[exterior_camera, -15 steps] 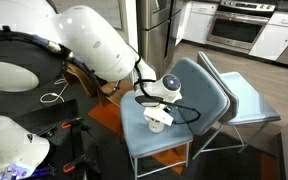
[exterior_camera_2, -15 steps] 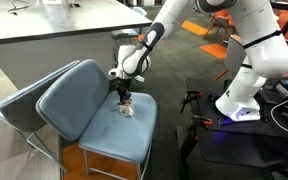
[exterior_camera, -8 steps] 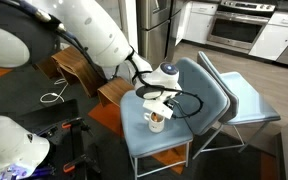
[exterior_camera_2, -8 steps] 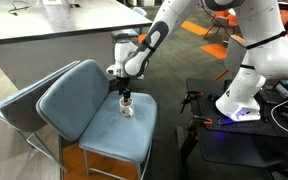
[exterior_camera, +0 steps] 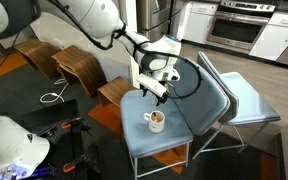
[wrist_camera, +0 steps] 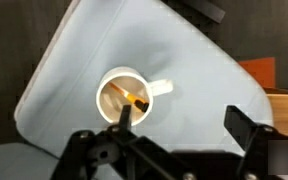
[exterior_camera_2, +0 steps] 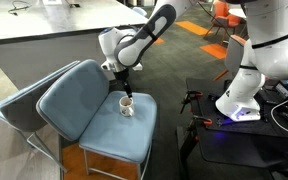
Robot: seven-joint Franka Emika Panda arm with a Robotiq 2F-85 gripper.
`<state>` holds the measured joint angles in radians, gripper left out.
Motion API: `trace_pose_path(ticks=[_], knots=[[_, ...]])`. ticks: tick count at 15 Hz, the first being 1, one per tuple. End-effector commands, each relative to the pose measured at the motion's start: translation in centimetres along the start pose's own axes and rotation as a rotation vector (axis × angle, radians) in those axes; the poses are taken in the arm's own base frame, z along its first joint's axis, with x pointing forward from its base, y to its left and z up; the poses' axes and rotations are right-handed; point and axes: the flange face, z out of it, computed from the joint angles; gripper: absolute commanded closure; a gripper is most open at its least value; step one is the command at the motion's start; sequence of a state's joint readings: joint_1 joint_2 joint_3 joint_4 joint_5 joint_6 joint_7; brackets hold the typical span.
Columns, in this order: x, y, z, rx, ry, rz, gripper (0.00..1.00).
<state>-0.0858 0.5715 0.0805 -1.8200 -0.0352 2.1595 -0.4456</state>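
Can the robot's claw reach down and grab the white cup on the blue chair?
Probably yes. The gripper hangs open right above the cup, with nothing between them on the chair seat. In the wrist view the cup sits nearer one finger, so a small sideways shift may help.

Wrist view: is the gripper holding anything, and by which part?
Nothing is held: the gripper hangs open above the white mug, which stands free on the blue chair seat.

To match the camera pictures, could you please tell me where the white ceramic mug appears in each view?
Exterior view: white ceramic mug lower centre.
Exterior view: mug just left of centre.
Wrist view: mug centre-left, handle pointing right.
Shared landmark: the light blue padded chair seat beneath it.
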Motion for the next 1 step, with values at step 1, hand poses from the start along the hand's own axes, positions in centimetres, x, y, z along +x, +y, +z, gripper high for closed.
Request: trace_pose_path(ticks=[1], knots=[[0.37,0.08,-1.46,0.020,-0.068,0.054,0.00]])
